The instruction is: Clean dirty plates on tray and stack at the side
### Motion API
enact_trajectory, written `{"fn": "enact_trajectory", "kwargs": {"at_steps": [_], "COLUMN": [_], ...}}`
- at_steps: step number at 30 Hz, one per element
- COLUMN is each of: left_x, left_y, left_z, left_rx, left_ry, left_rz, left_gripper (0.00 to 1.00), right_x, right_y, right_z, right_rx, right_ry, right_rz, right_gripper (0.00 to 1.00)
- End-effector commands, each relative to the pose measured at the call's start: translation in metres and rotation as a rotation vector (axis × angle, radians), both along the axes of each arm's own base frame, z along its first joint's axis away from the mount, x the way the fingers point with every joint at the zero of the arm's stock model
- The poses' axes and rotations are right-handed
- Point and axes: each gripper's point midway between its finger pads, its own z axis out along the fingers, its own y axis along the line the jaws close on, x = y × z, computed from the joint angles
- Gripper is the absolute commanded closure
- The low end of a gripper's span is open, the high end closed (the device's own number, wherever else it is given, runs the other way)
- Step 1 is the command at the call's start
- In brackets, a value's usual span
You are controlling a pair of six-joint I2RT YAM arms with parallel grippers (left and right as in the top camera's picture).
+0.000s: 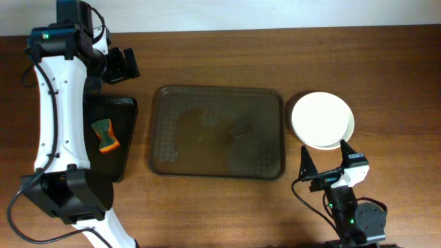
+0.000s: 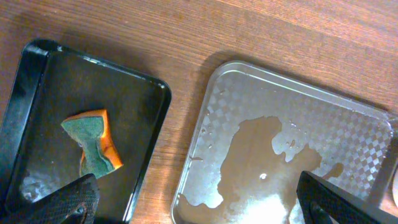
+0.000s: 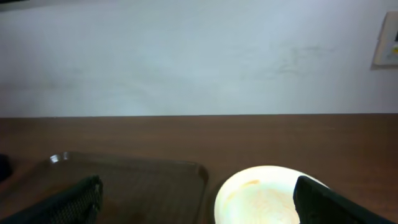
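Note:
The brown-grey tray (image 1: 217, 131) lies in the middle of the table with no plate on it; its base is wet in the left wrist view (image 2: 292, 162). White plates (image 1: 322, 120) sit stacked on the table just right of the tray, also seen in the right wrist view (image 3: 264, 196). How many are in the stack cannot be told. My left gripper (image 1: 122, 65) is open and empty, high at the back left over the gap between the two trays. My right gripper (image 1: 324, 162) is open and empty, near the front edge just in front of the stack.
A narrow glossy black tray (image 1: 117, 141) lies left of the big tray and holds a green-and-orange sponge (image 1: 105, 135), also in the left wrist view (image 2: 93, 142). A pale wall (image 3: 199, 56) stands behind the table.

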Motion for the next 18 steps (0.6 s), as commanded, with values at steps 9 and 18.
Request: {"fn": "enact_trajectory", "kwargs": {"at_steps": [9, 18], "left_x": [0.001, 0.001], "left_y": [-0.002, -0.002], "left_z": [-0.001, -0.001], "left_rx": [-0.013, -0.013], "left_ry": [0.001, 0.001], "left_rz": [0.003, 0.003], "left_gripper": [0.00, 0.00], "right_x": [-0.005, -0.005], "right_y": [0.008, 0.008], "right_z": [-0.047, -0.047], "right_rx": [0.001, 0.001], "right_ry": [0.081, 0.082], "right_rz": [0.043, 0.043], "right_gripper": [0.02, 0.02]}}
